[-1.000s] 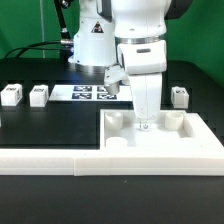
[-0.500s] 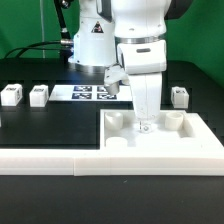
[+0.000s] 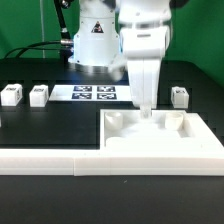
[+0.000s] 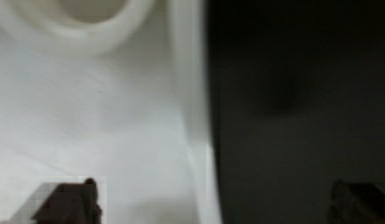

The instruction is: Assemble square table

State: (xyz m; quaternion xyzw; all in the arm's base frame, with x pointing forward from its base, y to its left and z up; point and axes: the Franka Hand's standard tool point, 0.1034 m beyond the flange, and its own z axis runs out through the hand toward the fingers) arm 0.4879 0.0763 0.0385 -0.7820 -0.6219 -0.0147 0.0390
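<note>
Scanning the exterior view from its left, you get a far-left leg (image 3: 11,95), second leg (image 3: 39,95), marker board (image 3: 95,93), then the gripper (image 3: 146,108) over the square tabletop (image 3: 165,142), and a right leg (image 3: 179,96). Only your wrist view shows the fingertips (image 4: 68,200) spread wide, holding nothing; both views show a corner socket (image 4: 91,15).

Block legs (image 3: 11,95) (image 3: 39,95) (image 3: 180,96): three. Square tabletop slab (image 3: 190,140): one. Marker board (image 3: 92,94): one. L-shaped rail (image 3: 50,160): one. Robot arm (image 3: 142,50): one.

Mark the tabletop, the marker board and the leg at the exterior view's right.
tabletop (image 3: 165,138): exterior view, bare flat top surface.
marker board (image 3: 92,94): exterior view, middle of its tagged face.
leg (image 3: 180,96): exterior view, its front face.
</note>
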